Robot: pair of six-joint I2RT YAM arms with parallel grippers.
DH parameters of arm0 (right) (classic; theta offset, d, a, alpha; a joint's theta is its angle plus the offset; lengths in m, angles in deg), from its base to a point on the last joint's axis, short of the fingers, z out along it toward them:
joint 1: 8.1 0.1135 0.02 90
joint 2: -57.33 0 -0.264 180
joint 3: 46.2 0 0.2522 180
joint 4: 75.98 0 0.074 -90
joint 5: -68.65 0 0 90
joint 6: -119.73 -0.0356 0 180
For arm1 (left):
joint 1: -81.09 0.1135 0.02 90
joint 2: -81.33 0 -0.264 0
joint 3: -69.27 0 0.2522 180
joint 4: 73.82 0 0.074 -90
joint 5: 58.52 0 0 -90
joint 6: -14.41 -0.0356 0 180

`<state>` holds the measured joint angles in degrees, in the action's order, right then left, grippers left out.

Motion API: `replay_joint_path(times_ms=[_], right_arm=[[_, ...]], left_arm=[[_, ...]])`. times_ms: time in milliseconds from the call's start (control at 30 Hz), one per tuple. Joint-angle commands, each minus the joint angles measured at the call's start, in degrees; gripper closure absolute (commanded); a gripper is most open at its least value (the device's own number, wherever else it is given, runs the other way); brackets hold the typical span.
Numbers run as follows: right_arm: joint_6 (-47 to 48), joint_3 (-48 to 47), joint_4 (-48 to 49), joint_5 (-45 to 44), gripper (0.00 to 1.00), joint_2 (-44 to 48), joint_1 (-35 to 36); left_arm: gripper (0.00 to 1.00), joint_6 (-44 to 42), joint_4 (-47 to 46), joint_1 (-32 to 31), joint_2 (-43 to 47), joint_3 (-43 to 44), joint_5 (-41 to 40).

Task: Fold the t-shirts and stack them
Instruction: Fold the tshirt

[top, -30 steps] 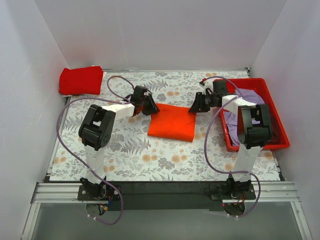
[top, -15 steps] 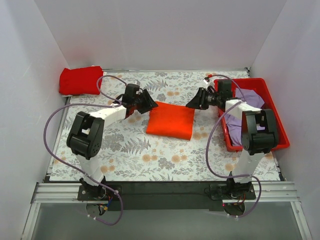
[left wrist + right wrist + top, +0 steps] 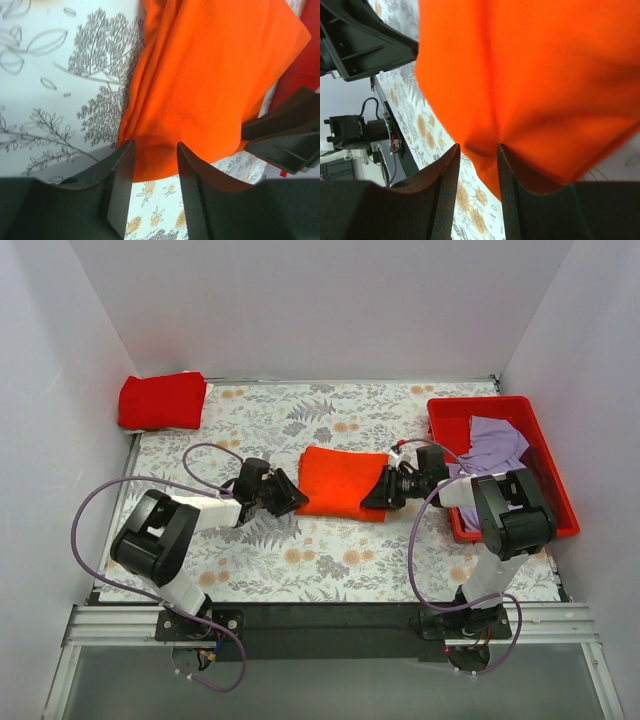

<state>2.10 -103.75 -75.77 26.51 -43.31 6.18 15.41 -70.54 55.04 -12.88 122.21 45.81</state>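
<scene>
Both sets part open at orange t-shirt (image 3: pixel 340 480), centre of counter (image 3: pixel 300 560): left fingers (image 3: pixel 120 190), right fingers (image 3: pixel 447 195) are near corners, likely to grip cloth for next fold. Red t-shirt (image 3: pixel 160 400) folded, far-left corner.

Your two arms are built the same way. On the left arm (image 3: pixel 205 512) and the right arm (image 3: pixel 485 578) you see white links between large, rounded black joint housings. From each black base (image 3: pixel 190 622) a thin purple cable (image 3: pixel 100 502) runs in a loose loop up to the wrist. The left gripper (image 3: pixel 288 496) and the right gripper (image 3: pixel 377 490) are matte black. Their fingers (image 3: pixel 121 187) are flat, angular plastic blades, and one shows fine ribs along its inner edge.
</scene>
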Motion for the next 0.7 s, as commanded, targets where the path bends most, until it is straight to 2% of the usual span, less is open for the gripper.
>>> replay_joint_path(times_ms=[0,133,200,233,367,500,633,667], right_arm=[[3.11,3.79,3.86,-2.41,0.58,0.28,-0.92],[4.17,5.03,3.69,-1.37,0.59,0.08,-1.54],[3.30,5.12,3.51,-0.22,0.59,1.93,-1.63],[2.94,5.03,3.51,0.13,0.59,4.20,-1.54],[-0.65,4.59,3.69,2.94,0.57,9.49,-0.84],[-4.60,2.57,4.56,1.81,0.55,12.83,5.82],[-13.21,3.70,15.17,-1.01,0.53,12.32,11.20],[-14.71,4.06,20.51,-1.88,0.53,11.44,11.90]], left_arm=[[0.64,5.23,-1.11,-0.85,1.84,-7.24,-1.50],[0.71,8.75,-2.26,-1.03,5.52,-12.71,0.87],[0.72,9.63,-1.91,-1.29,9.55,-15.09,0.88],[0.72,9.72,-0.61,-1.81,14.45,-17.18,-0.17],[0.71,9.29,5.98,-3.31,25.82,-19.23,-3.77],[0.65,8.84,11.96,-4.01,34.52,-19.32,-6.15],[0.59,7.97,13.91,-4.19,38.84,-18.79,-7.91],[0.58,7.62,14.17,-4.28,39.45,-18.35,-8.09]])
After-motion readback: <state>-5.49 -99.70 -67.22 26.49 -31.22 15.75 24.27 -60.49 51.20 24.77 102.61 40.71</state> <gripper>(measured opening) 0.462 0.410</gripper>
